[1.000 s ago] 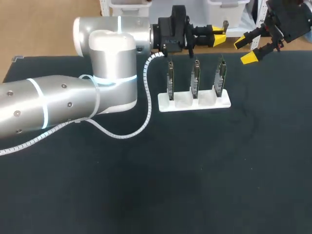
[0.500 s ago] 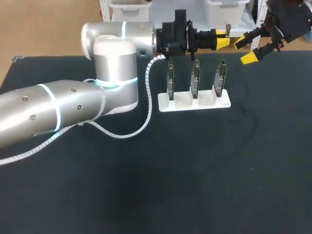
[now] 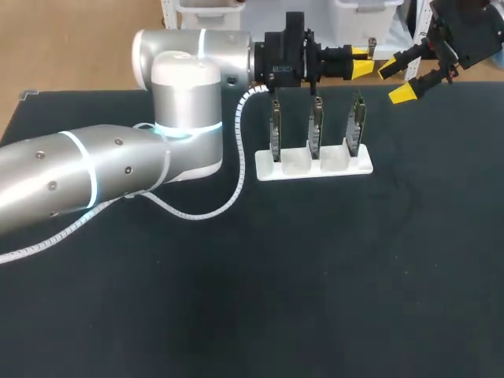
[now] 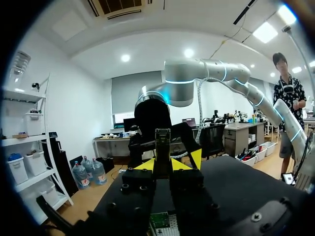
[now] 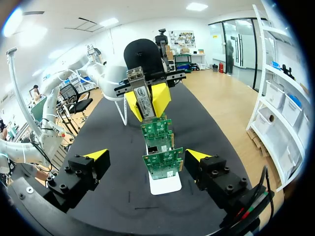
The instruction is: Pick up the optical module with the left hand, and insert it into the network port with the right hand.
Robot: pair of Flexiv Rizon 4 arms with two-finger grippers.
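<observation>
My left gripper [image 3: 361,63] reaches over the card rack from the left, shut on the optical module [image 3: 370,44], a small metal bar that sticks out past its yellow tips. In the left wrist view the module [image 4: 162,147] stands upright between the fingers [image 4: 146,165]. My right gripper [image 3: 396,81] hangs open at the far right corner, just beyond the left tips, with nothing in it. In the right wrist view its own open gripper [image 5: 146,155] faces the left gripper [image 5: 147,101] and the held module [image 5: 140,96] straight ahead. Three green network cards [image 3: 315,126] stand upright in the rack.
The white rack [image 3: 313,167] holding the cards sits at the back middle of the black table [image 3: 315,276]. In the right wrist view the cards [image 5: 160,147] line up between me and the left gripper, over the rack's base [image 5: 165,186]. A coiled white cable [image 3: 236,157] hangs from my left arm.
My left arm has swung a little to the right, carrying the module closer to the right gripper. The right gripper has stayed open in the same place.
</observation>
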